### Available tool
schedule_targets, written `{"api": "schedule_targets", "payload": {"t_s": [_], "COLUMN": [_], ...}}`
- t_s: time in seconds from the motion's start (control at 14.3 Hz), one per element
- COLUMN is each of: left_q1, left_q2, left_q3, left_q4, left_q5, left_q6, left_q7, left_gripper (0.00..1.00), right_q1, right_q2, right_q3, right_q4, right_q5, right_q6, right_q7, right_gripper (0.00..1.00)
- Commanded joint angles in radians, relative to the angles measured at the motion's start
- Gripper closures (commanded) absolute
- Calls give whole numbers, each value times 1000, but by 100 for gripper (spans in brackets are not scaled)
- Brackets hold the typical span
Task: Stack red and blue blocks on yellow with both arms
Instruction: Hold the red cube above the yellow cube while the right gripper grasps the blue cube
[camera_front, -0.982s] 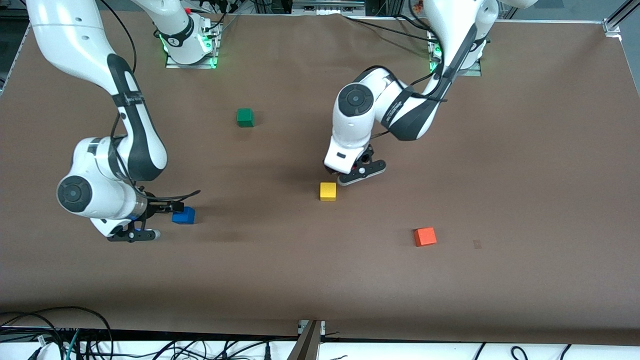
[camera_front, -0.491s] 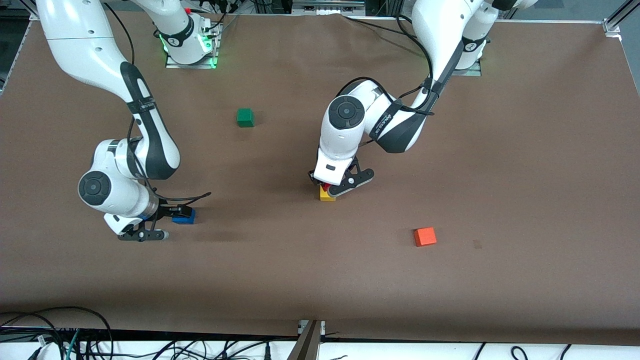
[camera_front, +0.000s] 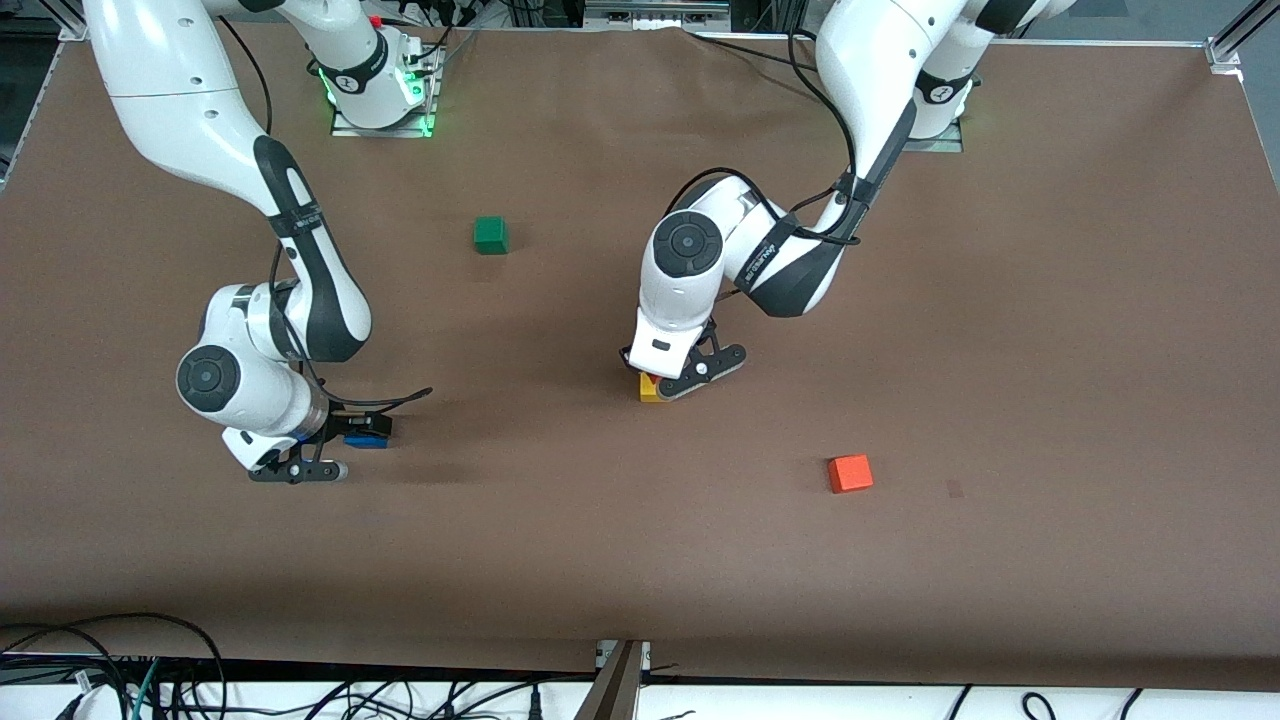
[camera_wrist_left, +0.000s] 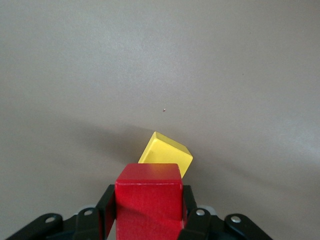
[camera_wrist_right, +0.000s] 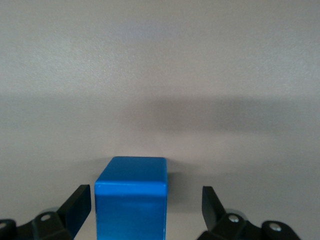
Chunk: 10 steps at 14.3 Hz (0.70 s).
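My left gripper (camera_front: 668, 381) clamps red block (camera_wrist_left: 148, 200), now over yellow block (camera_wrist_left: 165, 156). Right gripper (camera_wrist_right: 145, 210), spread, has closed in around blue block (camera_wrist_right: 131, 197), table's 9 o'clock.

No readable text, label, number or sign is showing anywhere; small dark lettering on both arms' black bands is staying illegible.

Lab: bolted arm bases (camera_front: 380, 85), cables (camera_front: 100, 670)

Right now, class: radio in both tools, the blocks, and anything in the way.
Left tool shut on red block, over yellow cube. Right tool open around blue block on the table. Green cube and orange-red cube sit apart.
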Motion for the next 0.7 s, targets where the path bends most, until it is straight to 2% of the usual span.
{"api": "schedule_targets", "payload": {"t_s": [0.0, 0.42, 0.63], "left_q1": [-17, -18, -17], "left_q2": [16, 50, 53], "left_q3": [14, 15, 15], "left_q4": [45, 102, 110], "left_q5": [-7, 2, 19], "left_q6": [-25, -32, -77], "left_q7": [-11, -20, 44], "left_gripper": [100, 100, 100], "right_q1": [-1, -1, 1], "right_q2": [-9, -23, -61], "right_q3": [1, 2, 2], "right_q4": [-23, -12, 9], "right_q5": [7, 5, 2], "right_q6": [23, 15, -33], "right_q7": [5, -3, -8], "right_gripper": [20, 55, 55]}}
